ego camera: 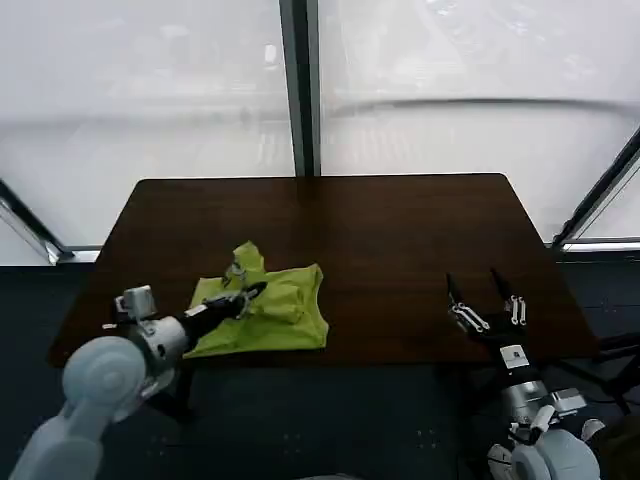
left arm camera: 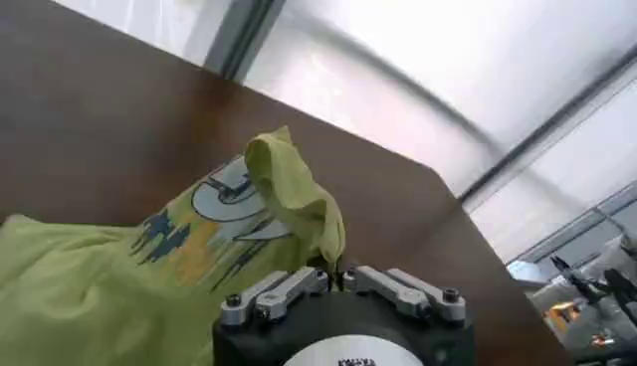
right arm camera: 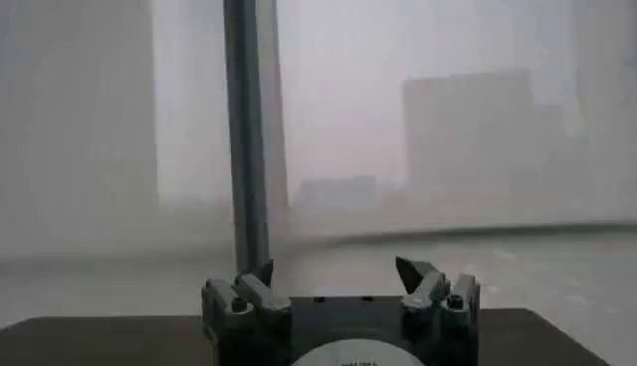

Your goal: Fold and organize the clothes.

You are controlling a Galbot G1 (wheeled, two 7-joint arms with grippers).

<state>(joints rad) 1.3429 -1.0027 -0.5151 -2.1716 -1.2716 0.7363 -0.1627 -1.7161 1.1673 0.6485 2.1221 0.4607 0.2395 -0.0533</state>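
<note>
The green T-shirt (ego camera: pixel 268 312) lies crumpled on the dark worktop (ego camera: pixel 400 230), near its front edge on the left side. The left hand (ego camera: pixel 246 295) is closed on a raised fold of the cloth, so the folding step looks to be in progress. The right hand (ego camera: pixel 488 300) waits open above the right front part. Next, I think, the pinched fold must be carried across and laid flat.

Lime-green T-shirt (ego camera: pixel 270 315) crumpled at table's near-left; printed side up; one fold lifted.
</note>
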